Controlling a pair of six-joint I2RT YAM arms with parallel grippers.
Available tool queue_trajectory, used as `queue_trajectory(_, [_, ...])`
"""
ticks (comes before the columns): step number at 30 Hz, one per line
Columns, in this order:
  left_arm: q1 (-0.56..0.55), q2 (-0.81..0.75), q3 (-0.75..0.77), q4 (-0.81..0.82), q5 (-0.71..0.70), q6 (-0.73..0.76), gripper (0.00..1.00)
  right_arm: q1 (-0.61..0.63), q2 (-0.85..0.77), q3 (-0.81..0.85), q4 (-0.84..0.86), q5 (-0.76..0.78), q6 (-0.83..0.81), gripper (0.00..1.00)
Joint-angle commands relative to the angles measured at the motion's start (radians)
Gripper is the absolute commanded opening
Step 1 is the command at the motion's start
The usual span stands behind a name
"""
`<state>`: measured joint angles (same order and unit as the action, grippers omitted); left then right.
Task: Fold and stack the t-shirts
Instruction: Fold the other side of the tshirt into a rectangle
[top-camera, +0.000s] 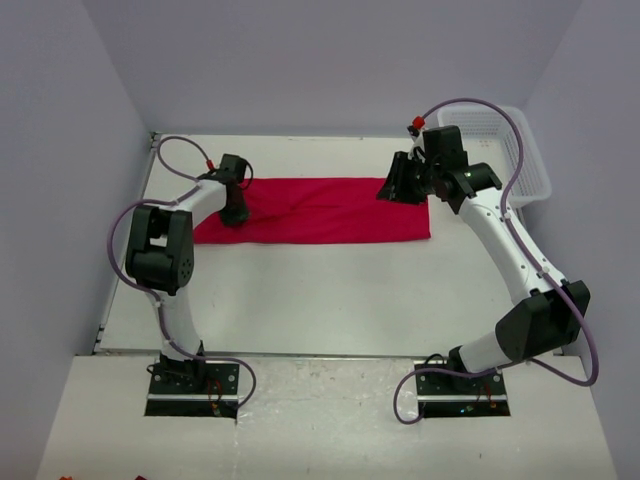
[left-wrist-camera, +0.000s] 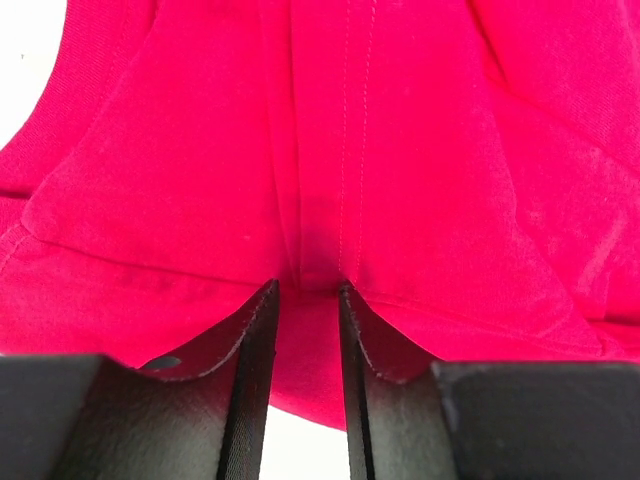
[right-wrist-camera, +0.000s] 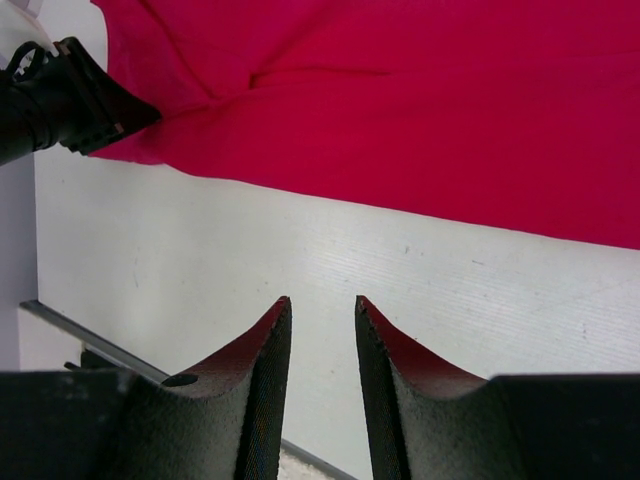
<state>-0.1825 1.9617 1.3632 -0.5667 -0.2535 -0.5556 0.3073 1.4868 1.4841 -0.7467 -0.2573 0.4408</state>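
A bright red t-shirt (top-camera: 320, 210) lies folded into a long band across the far half of the table. My left gripper (top-camera: 235, 210) sits on its left end. In the left wrist view the gripper (left-wrist-camera: 307, 288) is partly open over the red t-shirt (left-wrist-camera: 420, 150), and creases run out from between its tips. My right gripper (top-camera: 398, 188) hovers over the band's far right corner. In the right wrist view it (right-wrist-camera: 322, 300) is open and empty above bare table, with the t-shirt (right-wrist-camera: 430, 110) beyond its tips. No neck label shows.
A white mesh basket (top-camera: 510, 150) stands at the far right by the wall. Walls close in the table on the left, back and right. White tabletop (top-camera: 330, 300) lies between the shirt and the arm bases. The left gripper shows in the right wrist view (right-wrist-camera: 70, 95).
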Motion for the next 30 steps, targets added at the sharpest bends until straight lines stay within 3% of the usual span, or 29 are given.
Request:
queue_trajectory(1, [0.017, 0.000, 0.016, 0.034, 0.010, 0.020, 0.29, -0.005, 0.004, 0.007, 0.021, -0.031, -0.008, 0.34])
queue_trajectory(8, [0.037, -0.015, 0.000, 0.082, 0.057, 0.029, 0.00, -0.007, 0.007, -0.001, 0.029, -0.046, -0.002, 0.34])
queue_trajectory(26, [0.040, -0.104, 0.020, 0.157, 0.125, 0.060, 0.00, -0.005, 0.026, -0.027, 0.049, -0.083, 0.021, 0.34])
queue_trajectory(30, [0.040, -0.078, 0.085, 0.072, 0.126, 0.063, 0.00, -0.005, 0.021, -0.024, 0.047, -0.086, 0.019, 0.34])
